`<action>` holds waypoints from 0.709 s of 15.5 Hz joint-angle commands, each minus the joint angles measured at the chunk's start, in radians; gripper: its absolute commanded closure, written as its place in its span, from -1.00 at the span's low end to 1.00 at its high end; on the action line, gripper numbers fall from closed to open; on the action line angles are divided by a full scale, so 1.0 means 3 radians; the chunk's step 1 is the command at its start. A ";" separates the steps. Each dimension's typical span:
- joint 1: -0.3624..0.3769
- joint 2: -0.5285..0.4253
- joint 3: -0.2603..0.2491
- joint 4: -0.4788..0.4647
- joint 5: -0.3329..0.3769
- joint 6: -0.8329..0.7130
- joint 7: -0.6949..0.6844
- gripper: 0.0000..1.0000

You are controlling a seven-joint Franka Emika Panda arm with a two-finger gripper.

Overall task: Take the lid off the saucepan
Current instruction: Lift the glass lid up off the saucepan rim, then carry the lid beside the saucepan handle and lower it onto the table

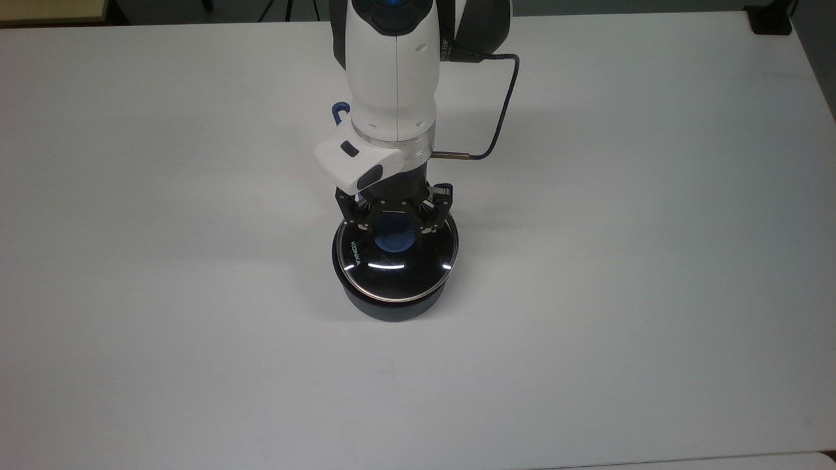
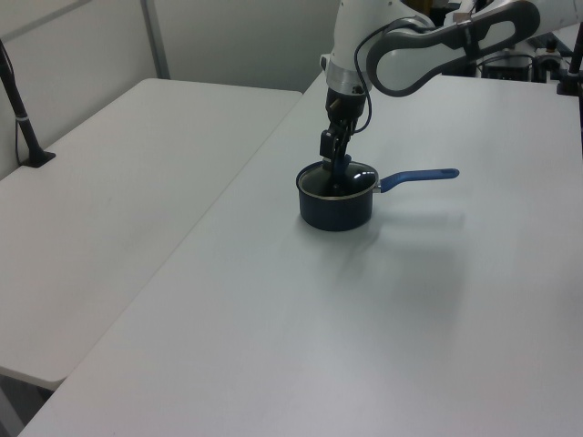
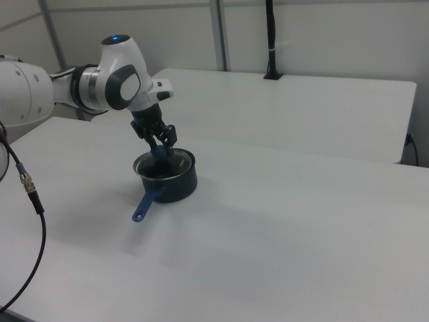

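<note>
A dark navy saucepan (image 1: 392, 307) stands mid-table, and its long blue handle (image 2: 419, 177) points to the left view's right. The clear glass lid (image 1: 395, 271) with "KONKA" lettering rests level on the saucepan's rim. My gripper (image 1: 395, 225) reaches straight down onto the lid's blue knob (image 1: 394, 240), one finger pressed to each side of it. In the right view the gripper (image 3: 161, 153) sits over the saucepan (image 3: 175, 186), and the handle (image 3: 147, 203) runs toward the camera.
The arm's dark cable (image 1: 503, 98) loops beside the wrist. A second white table (image 2: 118, 155) adjoins in the left view's left, with a black post (image 2: 23, 118) clamped at its edge. Bare white tabletop (image 1: 620, 294) surrounds the saucepan.
</note>
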 commanded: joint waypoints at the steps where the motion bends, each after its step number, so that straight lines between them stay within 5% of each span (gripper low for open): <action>1: -0.0041 -0.0204 -0.0045 -0.0009 -0.0029 -0.0260 -0.0160 0.04; 11: -0.0664 -0.0741 -0.0050 -0.0514 -0.0044 -0.0521 -0.1156 0.04</action>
